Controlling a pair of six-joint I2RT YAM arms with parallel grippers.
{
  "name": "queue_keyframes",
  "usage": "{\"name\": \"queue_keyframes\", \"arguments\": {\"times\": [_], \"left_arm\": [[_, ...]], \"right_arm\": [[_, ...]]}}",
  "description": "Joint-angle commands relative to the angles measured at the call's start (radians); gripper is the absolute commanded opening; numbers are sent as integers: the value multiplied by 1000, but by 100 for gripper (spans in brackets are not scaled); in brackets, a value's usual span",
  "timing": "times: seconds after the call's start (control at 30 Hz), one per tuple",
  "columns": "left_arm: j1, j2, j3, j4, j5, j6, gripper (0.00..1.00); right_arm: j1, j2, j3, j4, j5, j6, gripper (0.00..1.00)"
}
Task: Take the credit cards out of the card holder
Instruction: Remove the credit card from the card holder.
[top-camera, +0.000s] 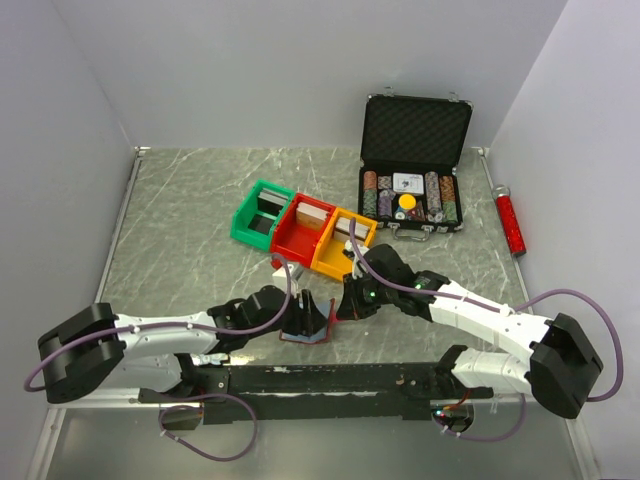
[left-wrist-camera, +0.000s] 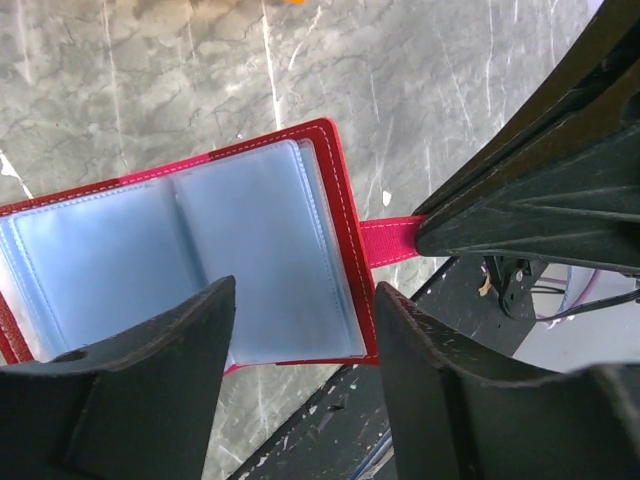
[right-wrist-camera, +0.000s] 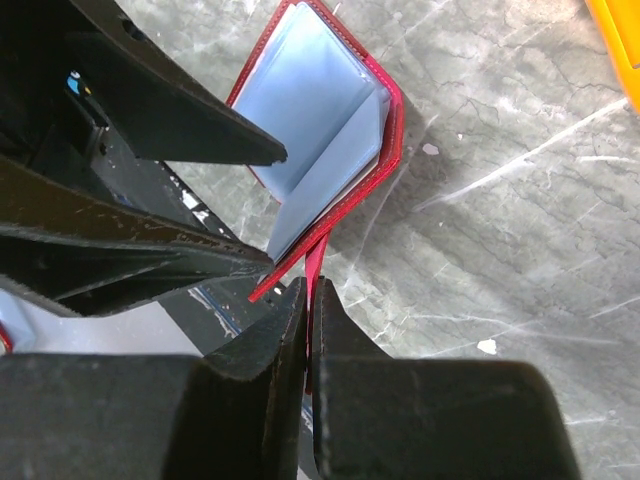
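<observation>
Card holder (left-wrist-camera: 345, 215) sits open by the surface's (top-camera: 180, 210) near edge, our right jaws pinched shut on its strap (left-wrist-camera: 392, 240), left jaws apart and empty over one page. Credit cards (left-wrist-camera: 265, 250) look thin and slick; we'd pinch an exposed edge.

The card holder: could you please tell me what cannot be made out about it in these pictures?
Left wrist view: the card holder runs off the left edge; the left tool hides its near edge.
Right wrist view: the strap disappears into the shut right tool.
Any view: the number of credit cards; pale sleeves overlap.
</observation>
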Motion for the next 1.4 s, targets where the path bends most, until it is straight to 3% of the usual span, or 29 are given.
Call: {"name": "queue_keyframes", "arguments": {"times": [0.0,0.27,0.47,0.6,0.87,1.1,1.37], "left_arm": [[-6,24,12,44,22,0,60],[-6,24,-6,46,7,-8,42],[-8,39,-6,49,6,-8,43],[-6,45,-9,29,-13,-14,35],[-6,24,-18,-38,-80,-42,29],[3,-120,-92,-46,-131,-80,48],[3,-74,-71,24,-38,-51,56]], "right_arm": [[0,-25,54,4,-10,-7,0],[-2,-36,61,-11,-5,-10,0],[-2,-37,66,-13,-7,-7,0],[-2,-37,69,-19,-2,-10,0],[-2,-39,72,-31,2,-15,0],[24,-24,121,-84,42,-66,0],[26,4,114,-54,12,-46,0]]}}
